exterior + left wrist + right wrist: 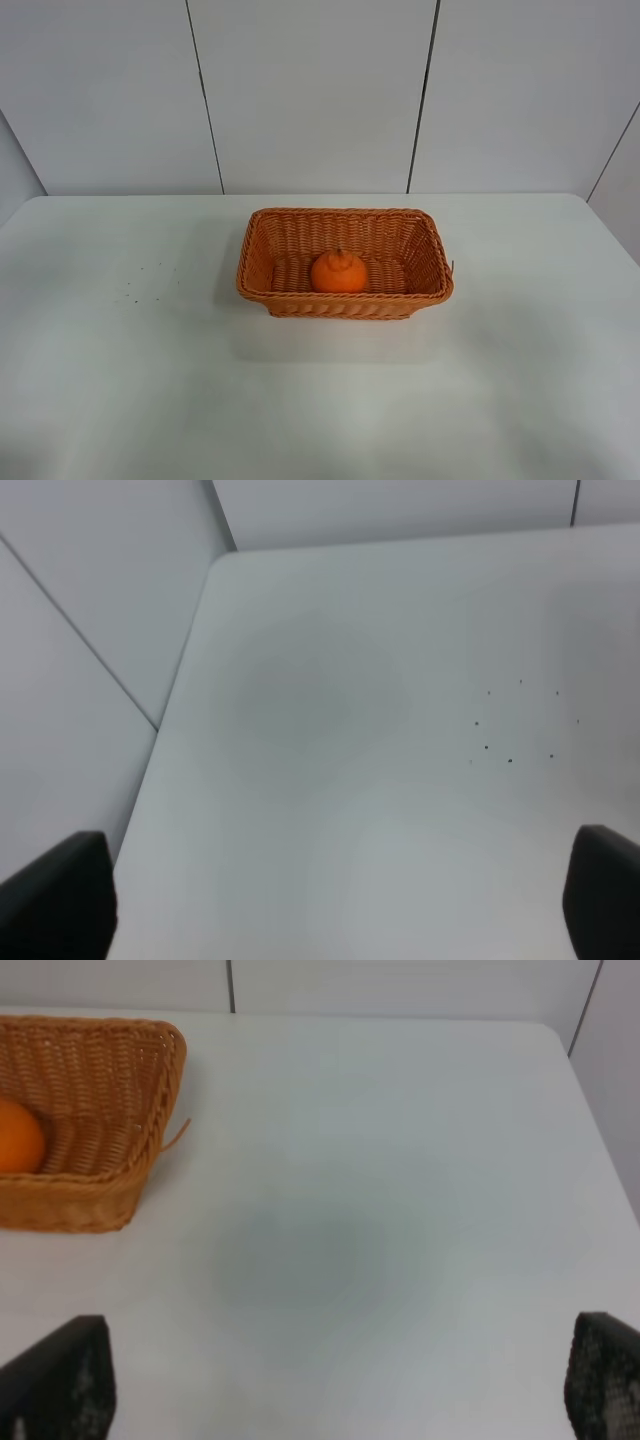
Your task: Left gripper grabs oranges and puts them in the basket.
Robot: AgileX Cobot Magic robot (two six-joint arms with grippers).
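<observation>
White table (120, 400); pale panelled wall (310, 90) behind.

Neither arm shows in the exterior high view. The left gripper (340, 900) appears only in its own wrist view, as two dark fingertips (60, 895) at opposite lower corners of the picture, spread wide with nothing between them (little more than the tips is visible). The right gripper (340, 1385) looks much the same in its wrist view: two dark, slightly textured fingertips (605, 1375) set far apart, jaws parted and holding nothing. Both grippers hang above the surface, touching nothing.
</observation>
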